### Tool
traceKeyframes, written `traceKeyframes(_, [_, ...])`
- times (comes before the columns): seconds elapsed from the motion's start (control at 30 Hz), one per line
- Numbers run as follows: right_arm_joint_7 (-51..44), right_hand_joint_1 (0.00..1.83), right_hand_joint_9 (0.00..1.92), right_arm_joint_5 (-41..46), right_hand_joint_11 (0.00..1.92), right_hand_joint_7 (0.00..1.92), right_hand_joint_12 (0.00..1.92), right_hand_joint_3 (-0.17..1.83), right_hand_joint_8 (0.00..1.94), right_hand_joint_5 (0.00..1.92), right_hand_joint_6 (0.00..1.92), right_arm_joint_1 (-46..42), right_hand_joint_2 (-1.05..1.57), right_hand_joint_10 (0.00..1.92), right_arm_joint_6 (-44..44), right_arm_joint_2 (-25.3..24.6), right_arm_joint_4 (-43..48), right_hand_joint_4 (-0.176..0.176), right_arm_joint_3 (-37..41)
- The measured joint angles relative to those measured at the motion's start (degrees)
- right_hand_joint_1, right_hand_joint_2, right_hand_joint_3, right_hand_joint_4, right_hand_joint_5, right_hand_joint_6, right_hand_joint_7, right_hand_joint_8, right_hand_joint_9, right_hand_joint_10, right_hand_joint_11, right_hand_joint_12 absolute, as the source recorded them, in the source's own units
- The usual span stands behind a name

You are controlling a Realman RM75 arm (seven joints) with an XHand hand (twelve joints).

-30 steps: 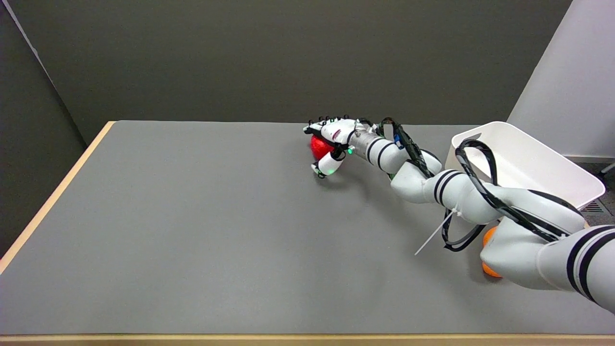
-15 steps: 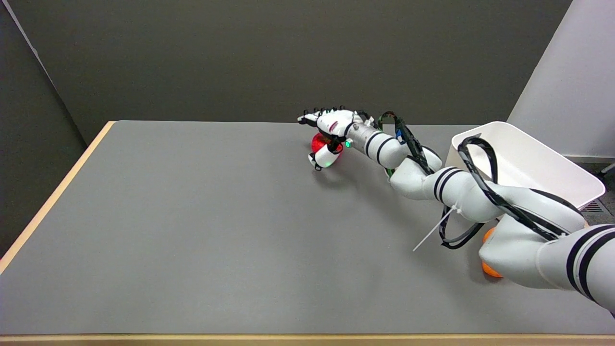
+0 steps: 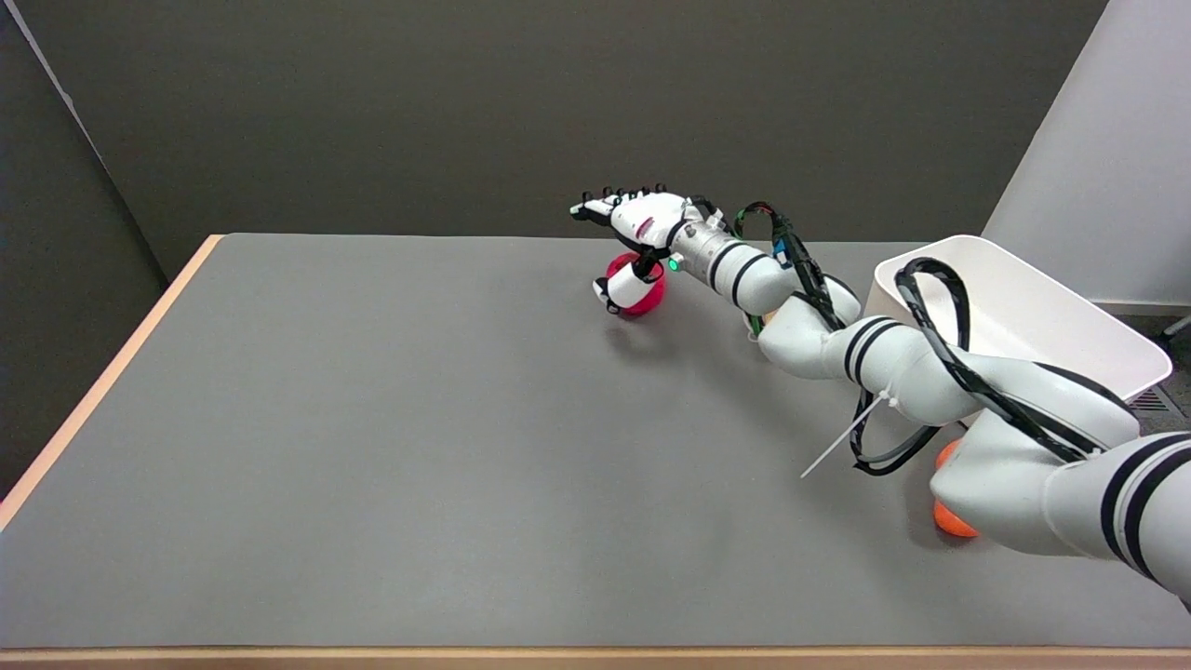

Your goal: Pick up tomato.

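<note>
The tomato (image 3: 649, 293), a round red ball, sits on the grey table (image 3: 372, 419) near its far edge. My right hand (image 3: 637, 228) hovers over it, reaching in from the lower right. The fingers (image 3: 605, 203) stretch out flat above the tomato and do not wrap round it. The thumb (image 3: 622, 290) hangs down in front of the tomato and hides its left side. Whether the thumb touches the tomato cannot be told.
A white bin (image 3: 1023, 316) stands at the table's right side behind my forearm. An orange ball (image 3: 951, 516) lies under my arm near the right edge. Black cables loop along the arm.
My hand has risen and its fingers have lifted off the tomato's top. The thumb has shifted up and now covers the tomato's front. The tomato shows slightly further right.
</note>
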Motion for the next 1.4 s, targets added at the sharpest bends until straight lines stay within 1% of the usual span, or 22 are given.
traceKeyframes(0.97, [-0.4,0.66,0.21,0.0,0.24,0.19,1.3,1.03,0.31,0.12,0.42,-1.5,0.61,0.6,-0.9,1.0,0.4,0.115,-0.1])
traceKeyframes(1.4, [-0.4,0.74,0.22,0.0,0.25,0.2,1.31,1.04,0.32,0.17,0.47,-1.9,0.62,0.6,-1.5,1.1,0.4,0.122,-0.4])
